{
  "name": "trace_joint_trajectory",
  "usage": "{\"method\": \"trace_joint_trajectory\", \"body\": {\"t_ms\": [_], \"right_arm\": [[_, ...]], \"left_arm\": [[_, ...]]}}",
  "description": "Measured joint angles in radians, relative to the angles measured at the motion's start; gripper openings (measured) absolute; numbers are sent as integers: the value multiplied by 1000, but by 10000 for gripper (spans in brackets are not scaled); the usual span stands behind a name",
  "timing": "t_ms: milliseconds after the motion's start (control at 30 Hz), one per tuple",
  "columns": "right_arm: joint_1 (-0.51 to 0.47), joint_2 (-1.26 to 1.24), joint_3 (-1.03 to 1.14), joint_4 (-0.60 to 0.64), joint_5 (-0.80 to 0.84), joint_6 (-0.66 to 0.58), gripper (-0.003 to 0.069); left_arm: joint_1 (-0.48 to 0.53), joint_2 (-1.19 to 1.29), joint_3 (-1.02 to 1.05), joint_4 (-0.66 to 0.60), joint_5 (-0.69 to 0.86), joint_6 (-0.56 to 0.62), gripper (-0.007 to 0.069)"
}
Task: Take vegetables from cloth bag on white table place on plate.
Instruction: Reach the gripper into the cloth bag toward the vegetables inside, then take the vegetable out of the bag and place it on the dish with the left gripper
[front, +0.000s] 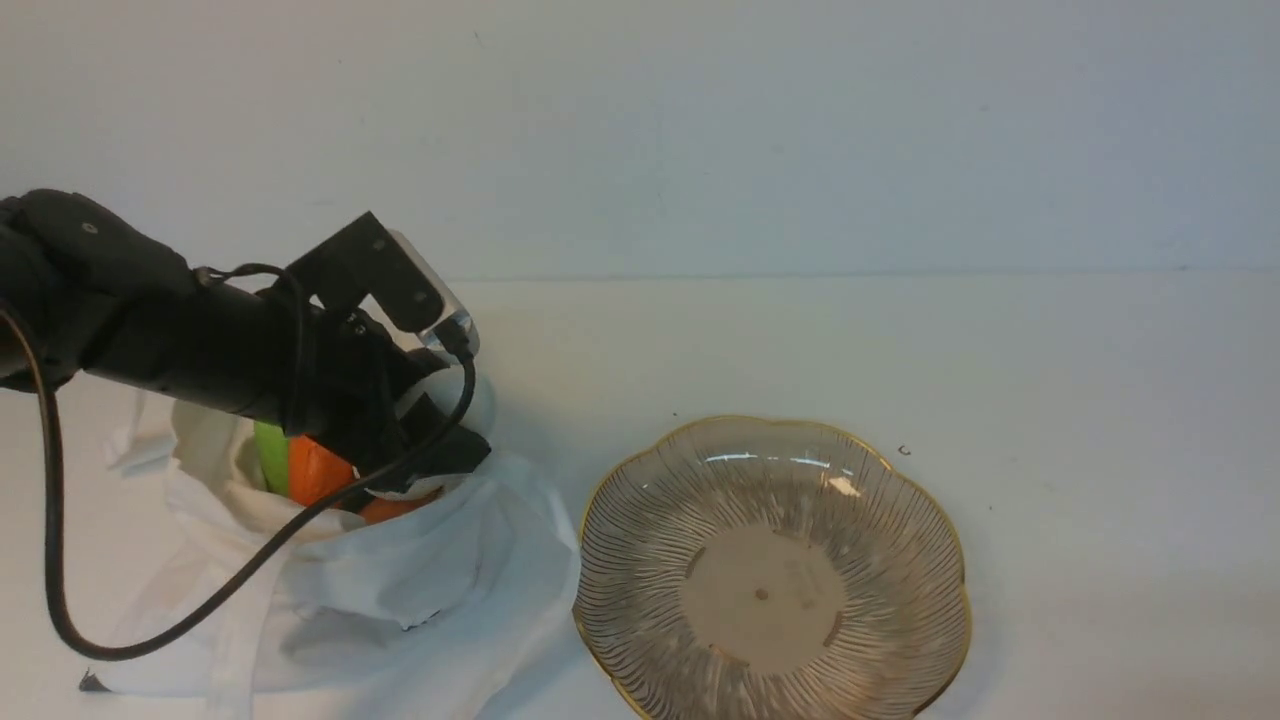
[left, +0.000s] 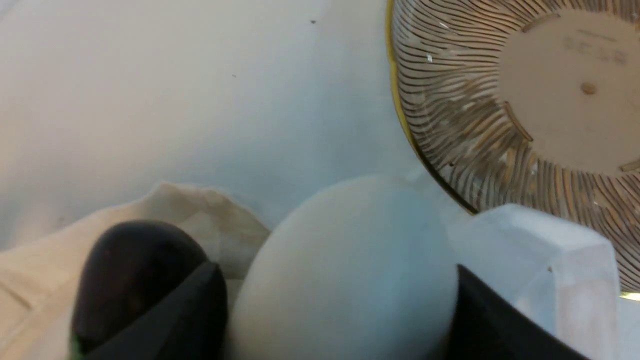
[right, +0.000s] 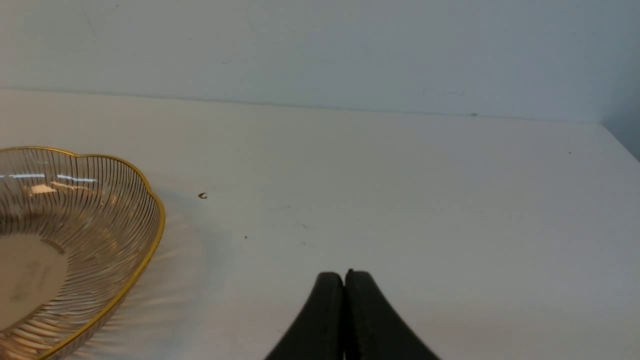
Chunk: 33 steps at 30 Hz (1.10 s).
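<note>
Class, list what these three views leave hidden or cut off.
1. Left gripper: hidden in the front view by the left arm.
2. Cloth bag contents: front view, fabric and arm cover all but a green piece and orange pieces.
3. Radish: left wrist view, one end cut off by the picture's edge.
4. Right gripper: outside the front view.

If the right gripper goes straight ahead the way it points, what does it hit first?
The way looks free: the right gripper points over the white table toward the back wall, likely met first.

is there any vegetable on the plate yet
No, the plate is bare in the front view, and the orange carrots sit inside the cloth bag.
</note>
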Motion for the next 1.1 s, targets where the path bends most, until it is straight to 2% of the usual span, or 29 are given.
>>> {"method": "trace_joint_trajectory", "body": {"t_ms": [333, 400, 567, 700, 733, 767, 933, 1100], "right_arm": [[0, 0, 0, 0, 0, 0, -15], [0, 0, 0, 0, 0, 0, -15], [0, 0, 0, 0, 0, 0, -15], [0, 0, 0, 0, 0, 0, -15], [0, 0, 0, 0, 0, 0, -15], [0, 0, 0, 0, 0, 0, -15], [0, 0, 0, 0, 0, 0, -15], [0, 0, 0, 0, 0, 0, -15]], "left_arm": [[0, -148, 0, -20, -9, -31, 458], [0, -195, 0, -92, 0, -48, 458], [-17, -279, -2, -432, 160, -20, 458], [-102, -286, -4, -511, 204, 43, 458], [-182, -276, -3, -495, 170, 66, 458], [-192, -276, -2, -491, 163, 66, 458], [-440, -180, 0, -314, -125, 80, 458], [-589, -50, 0, -284, -399, 91, 458]]}}
